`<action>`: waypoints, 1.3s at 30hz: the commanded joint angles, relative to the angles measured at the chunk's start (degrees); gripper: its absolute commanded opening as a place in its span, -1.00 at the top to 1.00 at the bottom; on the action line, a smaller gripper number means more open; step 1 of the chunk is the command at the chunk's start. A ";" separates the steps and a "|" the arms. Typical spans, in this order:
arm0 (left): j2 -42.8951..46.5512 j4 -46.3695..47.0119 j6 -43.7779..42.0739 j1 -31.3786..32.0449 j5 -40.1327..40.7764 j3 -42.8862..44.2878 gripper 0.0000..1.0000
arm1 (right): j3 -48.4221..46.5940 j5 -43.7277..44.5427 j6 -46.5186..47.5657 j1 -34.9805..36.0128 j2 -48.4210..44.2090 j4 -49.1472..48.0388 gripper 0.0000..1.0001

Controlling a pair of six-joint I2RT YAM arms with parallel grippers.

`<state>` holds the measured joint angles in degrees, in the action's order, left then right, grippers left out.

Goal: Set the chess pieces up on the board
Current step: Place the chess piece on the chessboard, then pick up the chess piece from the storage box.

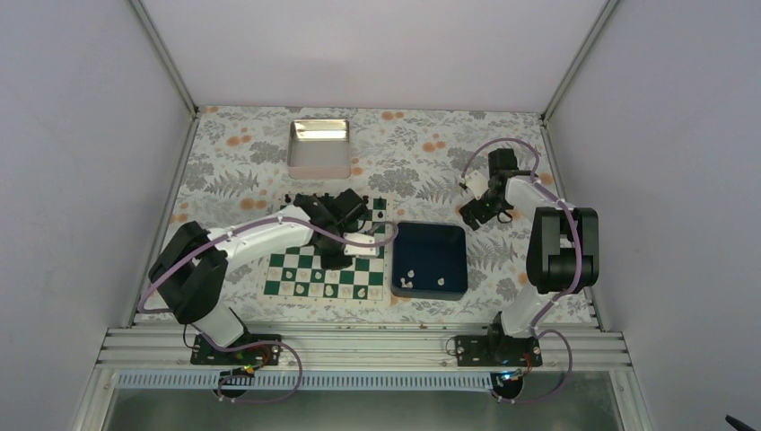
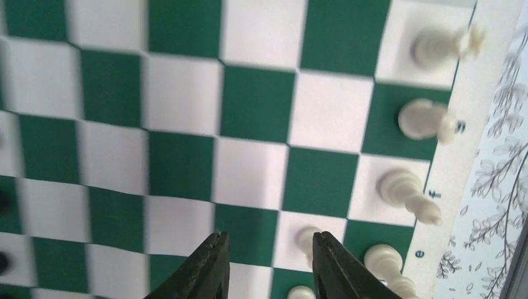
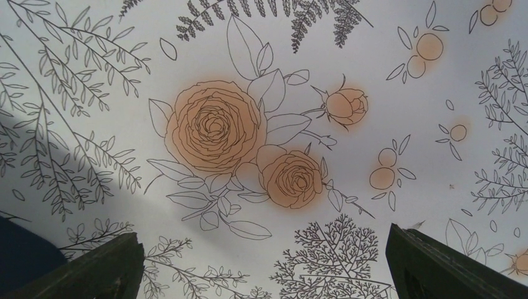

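The green and white board (image 1: 296,269) lies in front of the left arm, and my left gripper (image 1: 339,259) hangs over its middle. In the left wrist view the left gripper (image 2: 269,237) is open, with nothing between its fingers. A small white pawn (image 2: 306,240) stands on a white square right beside the right finger. Several white chess pieces (image 2: 423,118) stand in a row along the board's (image 2: 249,106) near edge. My right gripper (image 1: 471,215) is wide open over the flowered cloth, far from the board; the right gripper (image 3: 263,233) is empty.
A dark blue tray (image 1: 431,242) just right of the board holds a few loose white pieces (image 1: 408,274). A shiny metal tin (image 1: 319,148) stands at the back. Small black pieces (image 1: 292,199) sit at the board's far end.
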<state>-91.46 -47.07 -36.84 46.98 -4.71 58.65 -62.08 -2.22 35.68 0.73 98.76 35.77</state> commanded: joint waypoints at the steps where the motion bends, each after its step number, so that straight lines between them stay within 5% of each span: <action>1: 1.36 -5.77 -1.31 -0.14 -2.05 9.48 0.29 | 0.72 0.57 0.36 0.22 0.21 -0.23 -1.00; 8: -7.80 -9.24 -2.98 2.72 -5.32 28.29 0.16 | 0.62 0.34 0.35 0.16 0.00 -0.18 -1.00; 17: -23.61 -8.83 -4.53 11.28 -6.50 42.47 0.14 | 0.55 -0.52 0.75 0.21 -0.18 0.06 -1.00; 39: -35.41 -9.53 -7.37 13.06 -9.90 44.56 0.14 | 1.00 -0.46 1.26 0.18 0.95 0.15 -1.00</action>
<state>-125.82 -56.25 -43.07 59.90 -12.78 102.32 -61.93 -2.44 36.40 0.73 98.87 35.81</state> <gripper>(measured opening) 0.429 0.999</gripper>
